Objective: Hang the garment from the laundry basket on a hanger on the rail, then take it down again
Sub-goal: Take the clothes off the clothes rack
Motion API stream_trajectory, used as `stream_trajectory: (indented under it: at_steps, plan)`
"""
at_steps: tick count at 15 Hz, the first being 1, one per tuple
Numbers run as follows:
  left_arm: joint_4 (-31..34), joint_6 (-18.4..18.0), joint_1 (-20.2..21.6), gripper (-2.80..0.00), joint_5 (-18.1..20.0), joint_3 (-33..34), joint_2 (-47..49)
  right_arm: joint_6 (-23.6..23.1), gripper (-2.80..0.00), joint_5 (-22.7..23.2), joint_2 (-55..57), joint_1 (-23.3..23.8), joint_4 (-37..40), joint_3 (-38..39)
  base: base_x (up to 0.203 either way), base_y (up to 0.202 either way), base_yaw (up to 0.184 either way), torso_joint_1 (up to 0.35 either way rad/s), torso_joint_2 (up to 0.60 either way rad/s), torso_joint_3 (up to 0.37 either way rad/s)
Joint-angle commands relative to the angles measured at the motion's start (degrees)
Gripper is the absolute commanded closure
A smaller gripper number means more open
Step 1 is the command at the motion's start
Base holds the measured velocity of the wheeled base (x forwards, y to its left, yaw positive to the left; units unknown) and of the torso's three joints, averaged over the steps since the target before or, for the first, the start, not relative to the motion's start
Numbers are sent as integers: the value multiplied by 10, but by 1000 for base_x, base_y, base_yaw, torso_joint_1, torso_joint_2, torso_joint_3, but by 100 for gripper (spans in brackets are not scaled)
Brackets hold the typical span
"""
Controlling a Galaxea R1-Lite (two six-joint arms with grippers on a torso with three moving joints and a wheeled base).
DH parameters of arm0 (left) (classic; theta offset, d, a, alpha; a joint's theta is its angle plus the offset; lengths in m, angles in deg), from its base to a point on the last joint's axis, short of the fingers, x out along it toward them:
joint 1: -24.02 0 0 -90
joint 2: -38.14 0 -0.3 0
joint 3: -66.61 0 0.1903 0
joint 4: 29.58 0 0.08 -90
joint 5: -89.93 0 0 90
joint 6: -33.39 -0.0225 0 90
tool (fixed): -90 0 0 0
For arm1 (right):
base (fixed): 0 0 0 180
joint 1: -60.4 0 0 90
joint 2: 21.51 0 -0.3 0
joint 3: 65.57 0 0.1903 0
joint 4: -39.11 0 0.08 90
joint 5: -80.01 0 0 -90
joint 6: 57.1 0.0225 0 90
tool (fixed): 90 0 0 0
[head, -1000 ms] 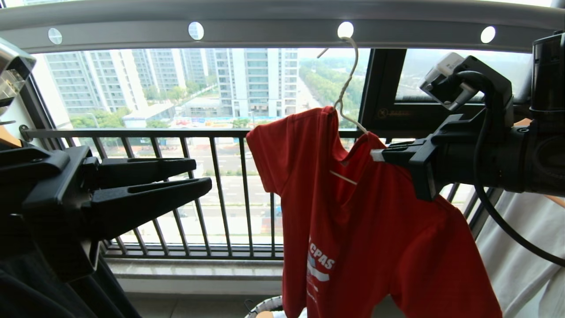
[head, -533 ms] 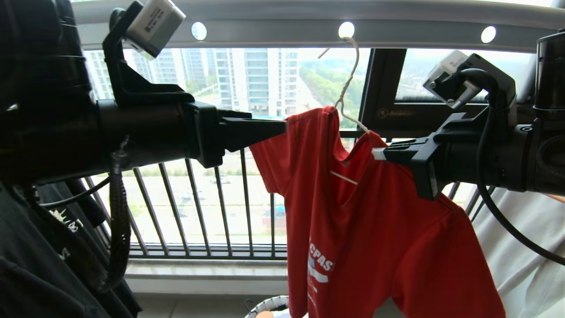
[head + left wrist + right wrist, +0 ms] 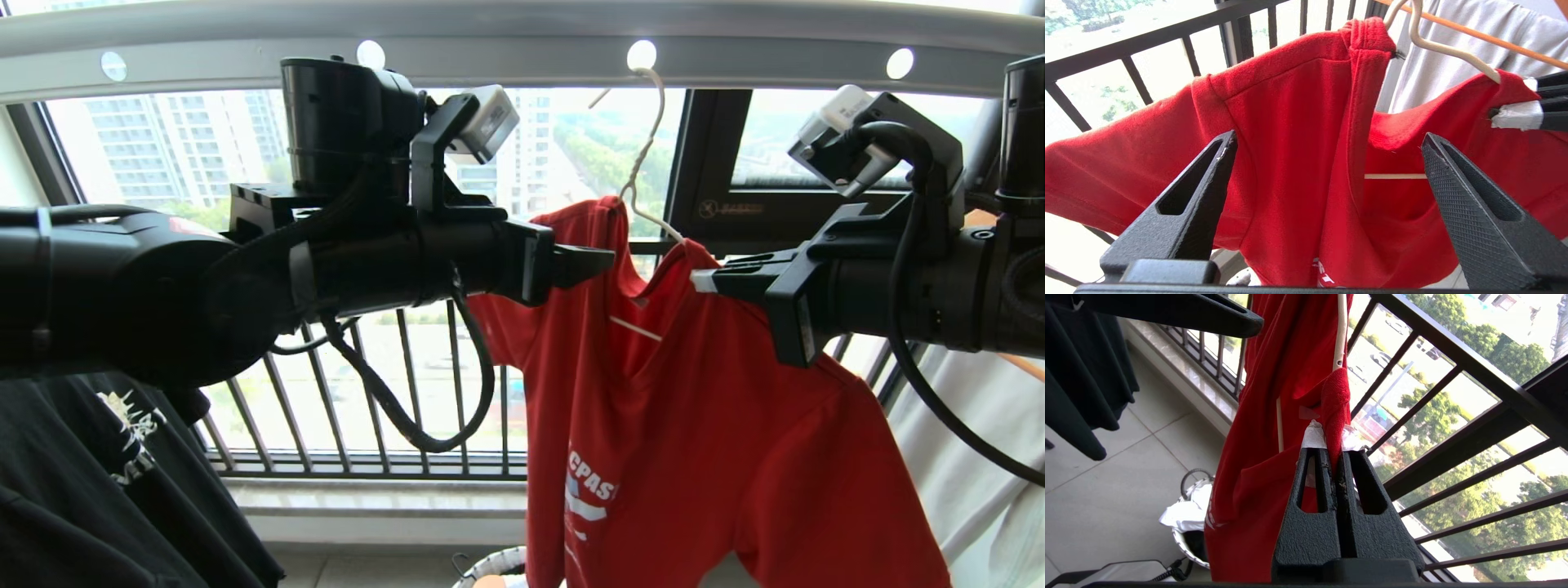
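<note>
Garment: the red T-shirt (image 3: 694,425) hangs in the middle and right of the head view, on the cream-white hanger (image 3: 645,171). It sits unevenly; the left shoulder is bunched close to the neck.
Hanger: its long hook goes into a round hole of the grey rail (image 3: 522,49) along the top of the frame. A thin straight piece of it shows inside the neck opening.
Left gripper (image 3: 1327,163): released, jaws spread wide. In the left wrist view the bunched left shoulder and collar lie between the two fingers, but I cannot tell whether they touch the cloth.
Right gripper (image 3: 1336,457): clenched on a fold of the red cloth at the right shoulder, near the end of the hanger.
Laundry basket (image 3: 1186,539): on the floor under the shirt, at the lower left of the right wrist view, with white cloth inside.
Other clothes: a black T-shirt (image 3: 98,482) at the lower left of the head view, a white garment (image 3: 971,465) at the lower right.
How it will handle: I judge the shirt light, soft and limp; it will fold and slide on the thin wire. The hanger is light too and can swing or jump from the hole.
Where to hold: the thicker shoulder seam or the collar edge, not the loose sleeve.
</note>
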Motion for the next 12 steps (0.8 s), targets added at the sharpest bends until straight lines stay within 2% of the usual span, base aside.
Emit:
stream_trajectory:
  at_steps: [1, 2, 12]
  plan:
    - [-2, 0, -7, -280, -16, -9, 20, 0, 0, 0, -1, 0, 0, 1, 0, 0, 0, 0, 0, 0]
    - [-2, 0, -7, 0, -17, -10, 20, -1, 0, 0, -1, 0, 0, 0, 0, 0, 0, 0, 0, 0]
    - [-3, 0, -7, 0, -18, -8, 12, -1, 0, 0, -1, 0, 1, 3, 0, 0, 0, 0, 0, 0]
